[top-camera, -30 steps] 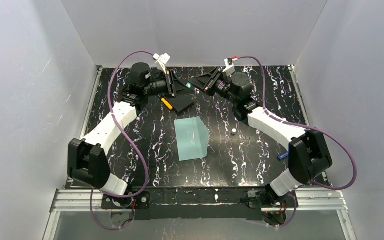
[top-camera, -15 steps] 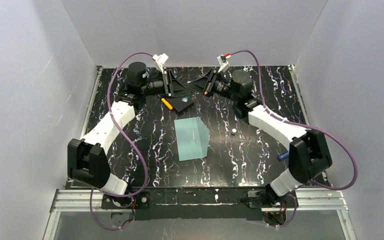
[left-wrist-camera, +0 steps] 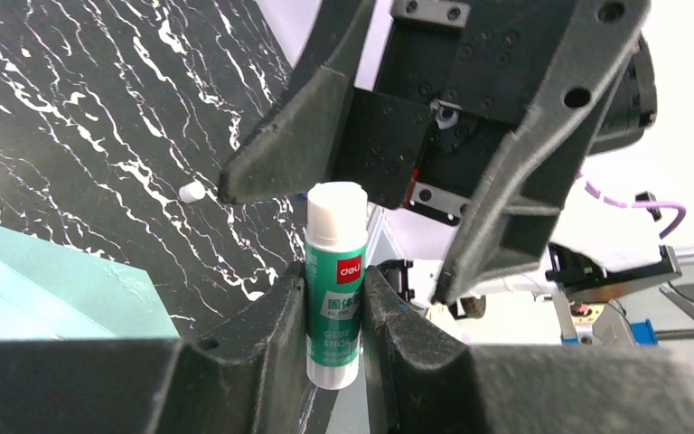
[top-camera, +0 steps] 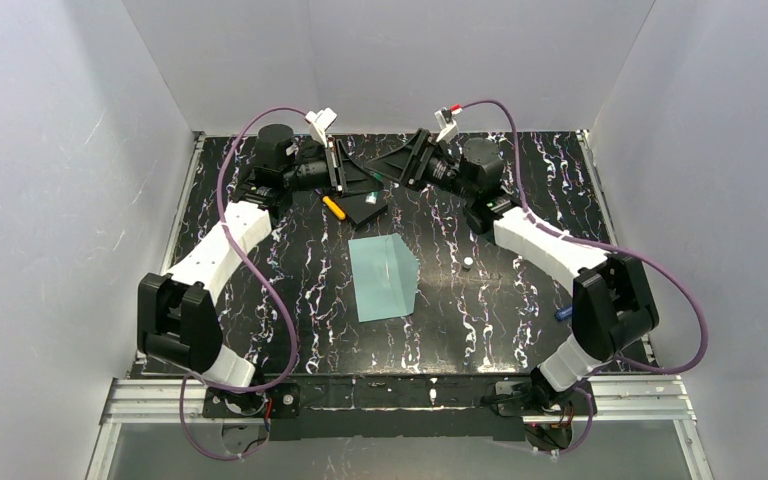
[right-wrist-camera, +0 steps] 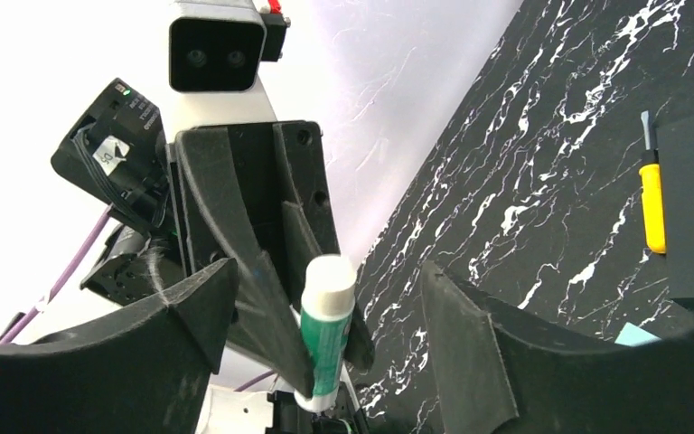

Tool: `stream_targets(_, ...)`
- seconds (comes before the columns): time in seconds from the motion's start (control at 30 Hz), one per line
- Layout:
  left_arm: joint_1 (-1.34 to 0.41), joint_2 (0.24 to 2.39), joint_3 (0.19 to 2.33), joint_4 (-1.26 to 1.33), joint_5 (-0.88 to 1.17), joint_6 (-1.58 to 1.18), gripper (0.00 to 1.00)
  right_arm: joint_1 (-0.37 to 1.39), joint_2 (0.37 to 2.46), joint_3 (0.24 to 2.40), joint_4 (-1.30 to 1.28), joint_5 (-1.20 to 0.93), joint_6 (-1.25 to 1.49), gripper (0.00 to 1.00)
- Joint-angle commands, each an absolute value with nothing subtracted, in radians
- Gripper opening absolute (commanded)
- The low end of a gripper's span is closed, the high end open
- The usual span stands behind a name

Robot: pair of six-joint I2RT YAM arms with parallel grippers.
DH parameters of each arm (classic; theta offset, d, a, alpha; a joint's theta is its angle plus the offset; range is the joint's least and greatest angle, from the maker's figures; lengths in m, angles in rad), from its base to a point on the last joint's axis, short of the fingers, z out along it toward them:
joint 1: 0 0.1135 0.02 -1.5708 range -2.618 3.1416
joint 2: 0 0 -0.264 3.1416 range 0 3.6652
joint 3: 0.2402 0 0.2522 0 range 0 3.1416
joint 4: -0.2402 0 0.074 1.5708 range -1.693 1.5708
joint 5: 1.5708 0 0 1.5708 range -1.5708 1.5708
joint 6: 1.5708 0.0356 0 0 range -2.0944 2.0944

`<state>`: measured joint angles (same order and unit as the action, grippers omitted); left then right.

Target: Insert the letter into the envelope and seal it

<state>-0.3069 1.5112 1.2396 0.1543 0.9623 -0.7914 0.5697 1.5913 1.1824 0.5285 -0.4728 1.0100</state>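
Note:
The pale teal envelope [top-camera: 385, 277] lies flat mid-table, flap pointing right; its corner shows in the left wrist view [left-wrist-camera: 45, 289]. The letter is out of view. At the back of the table my left gripper [top-camera: 357, 172] [left-wrist-camera: 332, 276] is shut on a green glue stick [left-wrist-camera: 334, 280] with a white top end. My right gripper [top-camera: 400, 168] [right-wrist-camera: 325, 280] faces it, open. Its fingers [right-wrist-camera: 194, 307] stand wide on either side of the stick [right-wrist-camera: 327, 325] without touching it.
A flat black square pad [top-camera: 365, 207] and an orange-handled tool [top-camera: 333, 206] lie just behind the envelope. A small white cap-like piece [top-camera: 468, 263] sits right of the envelope. A blue object [top-camera: 565, 312] lies by the right arm. White walls enclose the table.
The right gripper has opened wide around the glue stick's top end. The left gripper still holds the stick. The envelope has not moved.

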Motion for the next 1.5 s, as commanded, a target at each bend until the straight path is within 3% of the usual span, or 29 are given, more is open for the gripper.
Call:
stream_targets(0.0, -0.307, 1.502, 1.279, 0.161, 0.855, -0.833, 0.0, 0.574, 1.514, 1.115, 0.711, -0.42, 1.046, 0.83)
stream_targets(0.27, -0.306, 1.538, 1.353, 0.167, 0.717, -0.906, 0.0, 0.591, 1.496, 1.063, 0.686, -0.409, 1.048, 0.8)
stream_targets(0.5, -0.306, 1.545, 1.351, 0.191, 0.732, -0.947, 0.0, 0.604, 1.536, 1.139, 0.638, -0.418, 1.032, 0.55)
stream_targets(0.77, -0.306, 1.533, 1.337, 0.211, 0.746, -0.953, 0.0, 0.606, 1.571, 1.151, 0.69, -0.412, 1.091, 0.48)
stream_targets(1.0, -0.306, 1.517, 1.326, 0.237, 0.764, -0.955, 0.0, 0.606, 1.586, 1.151, 0.719, -0.414, 1.124, 0.33)
stream_targets(1.1, -0.306, 1.51, 1.318, 0.265, 0.806, -0.943, 0.0, 0.606, 1.579, 1.14, 0.743, -0.409, 1.121, 0.18)
stream_targets(1.17, -0.302, 1.507, 1.324, 0.298, 0.875, -0.916, 0.0, 0.602, 1.576, 1.13, 0.789, -0.43, 1.12, 0.02)
stream_targets(1.47, -0.261, 1.51, 1.41, 0.47, 1.204, -0.858, 0.0, 0.543, 1.584, 1.052, 1.383, -0.663, 1.31, 0.01)
